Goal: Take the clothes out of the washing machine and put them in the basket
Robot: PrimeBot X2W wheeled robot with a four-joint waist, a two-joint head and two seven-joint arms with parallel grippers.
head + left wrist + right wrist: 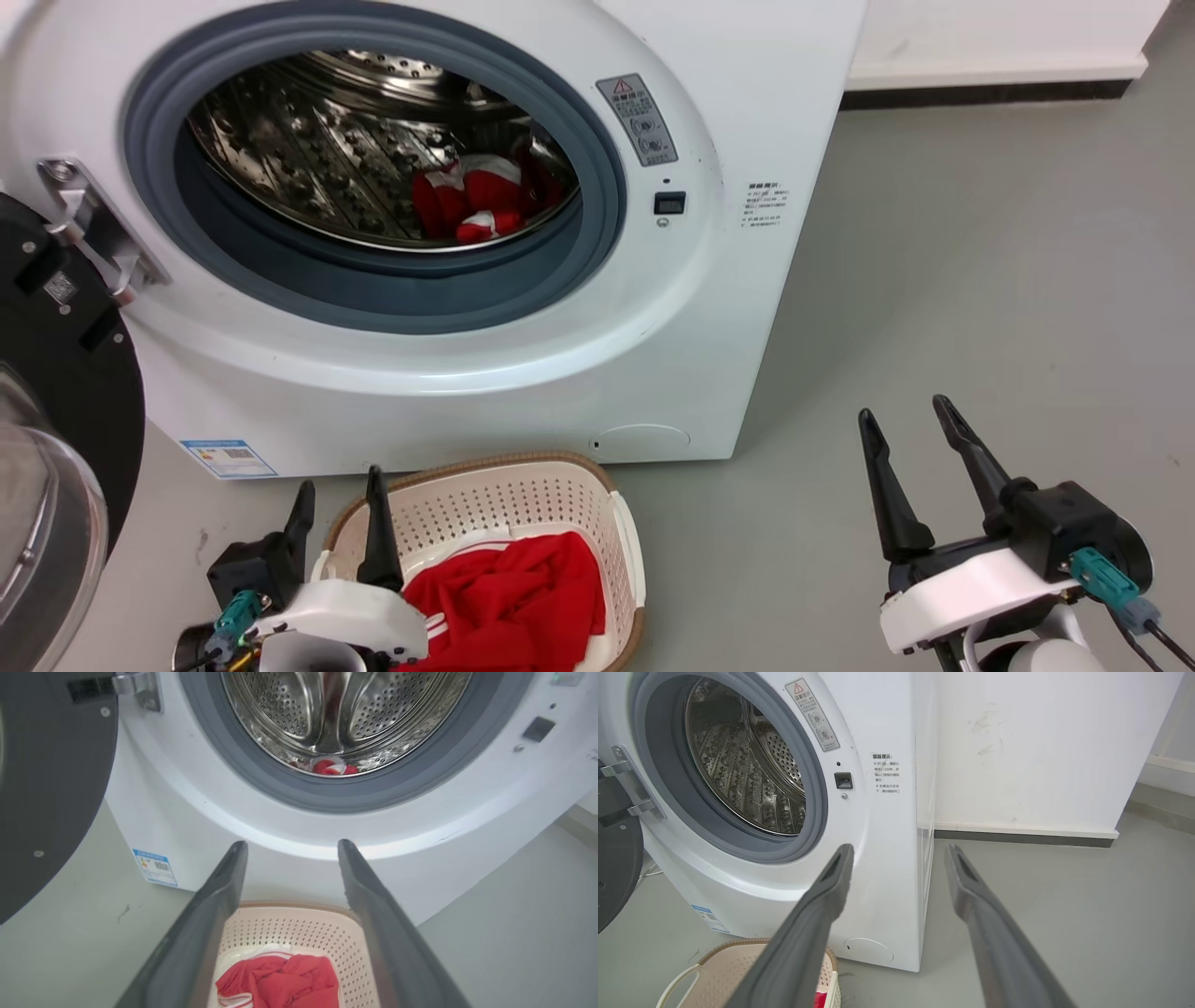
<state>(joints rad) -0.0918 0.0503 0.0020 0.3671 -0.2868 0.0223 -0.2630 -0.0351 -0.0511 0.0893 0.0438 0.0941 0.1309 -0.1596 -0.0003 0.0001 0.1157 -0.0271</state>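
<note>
Some clothes [513, 597] in basket [523, 495], some in washer [653, 373] (door [56, 392] open), left gripper [341, 478] and right gripper [904, 409] spread, empty.

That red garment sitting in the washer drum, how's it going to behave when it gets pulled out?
Probably floppy: the red garment lies bunched in folds, so it should drape and trail from a pinch. Likely light, being thin-looking fabric. It might drag over the grey door seal on the way out.

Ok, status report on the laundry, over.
Left gripper and right gripper open, empty. Clothes in basket, one piece in drum. Door open, nothing blocking.
</note>
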